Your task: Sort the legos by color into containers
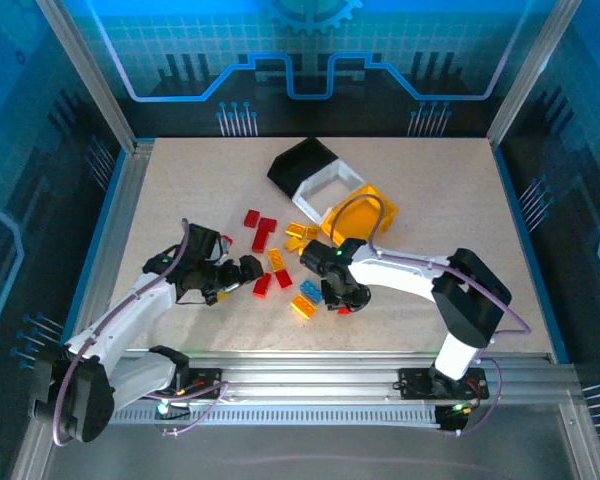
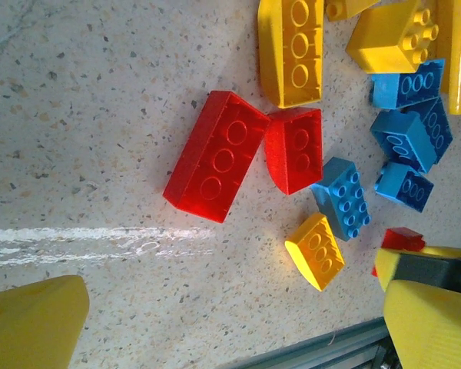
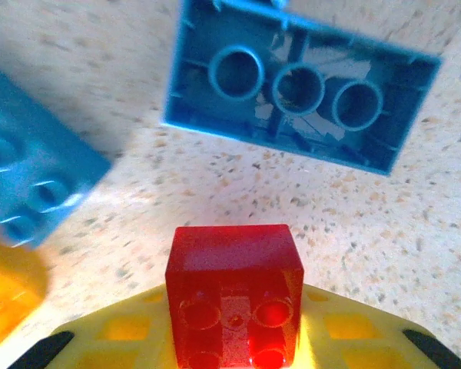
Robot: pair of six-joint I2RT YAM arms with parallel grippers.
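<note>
Red glossy brick (image 3: 234, 296), speckled tabletop (image 3: 238, 194)

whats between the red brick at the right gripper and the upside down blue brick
Bare table between red brick and blue brick, per the right wrist view.

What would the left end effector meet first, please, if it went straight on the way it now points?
Probably the long red brick, ahead of the open left end effector, though depth is unclear.
</note>
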